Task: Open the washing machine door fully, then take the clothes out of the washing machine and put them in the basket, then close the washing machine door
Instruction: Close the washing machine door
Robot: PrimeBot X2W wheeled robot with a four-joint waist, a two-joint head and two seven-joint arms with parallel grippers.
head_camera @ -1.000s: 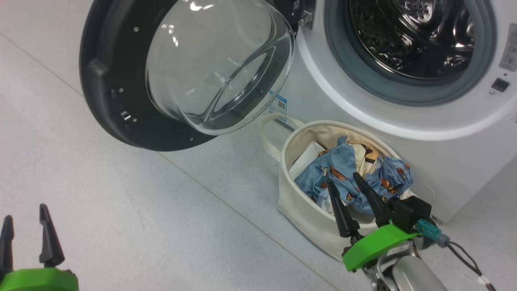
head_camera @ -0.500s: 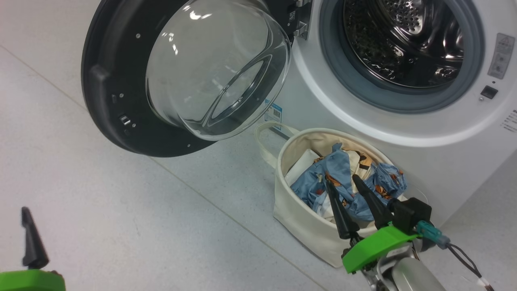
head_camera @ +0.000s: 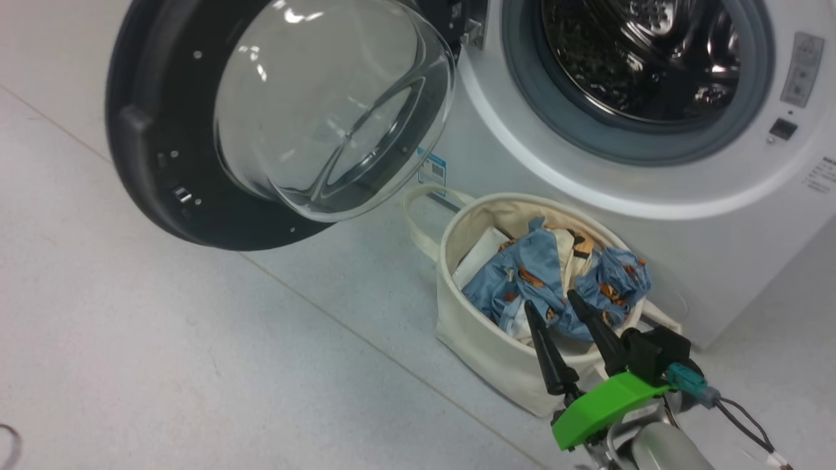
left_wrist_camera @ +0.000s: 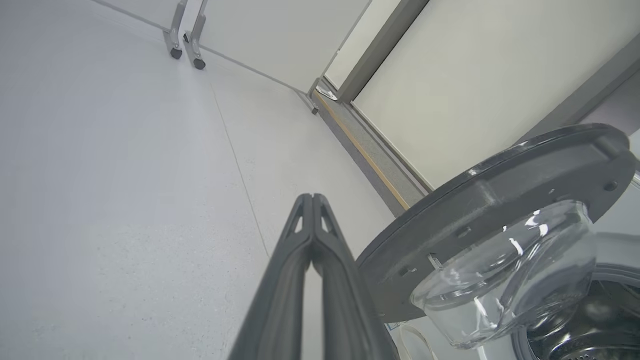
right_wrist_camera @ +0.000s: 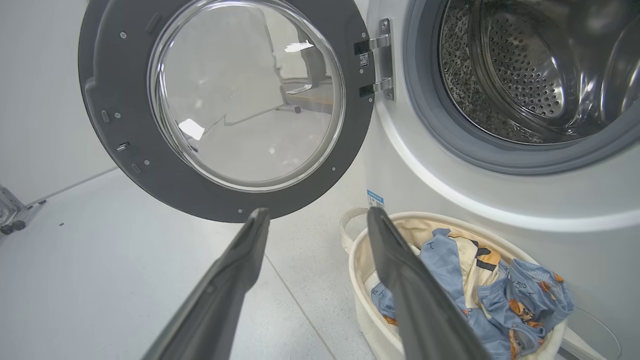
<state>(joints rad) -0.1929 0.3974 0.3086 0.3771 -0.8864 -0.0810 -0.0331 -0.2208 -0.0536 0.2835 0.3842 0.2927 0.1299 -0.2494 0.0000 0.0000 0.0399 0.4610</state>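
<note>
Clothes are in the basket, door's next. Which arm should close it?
Left, probably. The left gripper, jaws shut, sits by the free rim of the washing machine door, well placed to push it. The right gripper, jaws open, hangs by the basket of clothes, nearer the hinge.

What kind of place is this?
Probably a laundry corner of a lab or test room: a white front-loading washing machine, a round cream canvas basket, and plain white wheeled partition panels.
</note>
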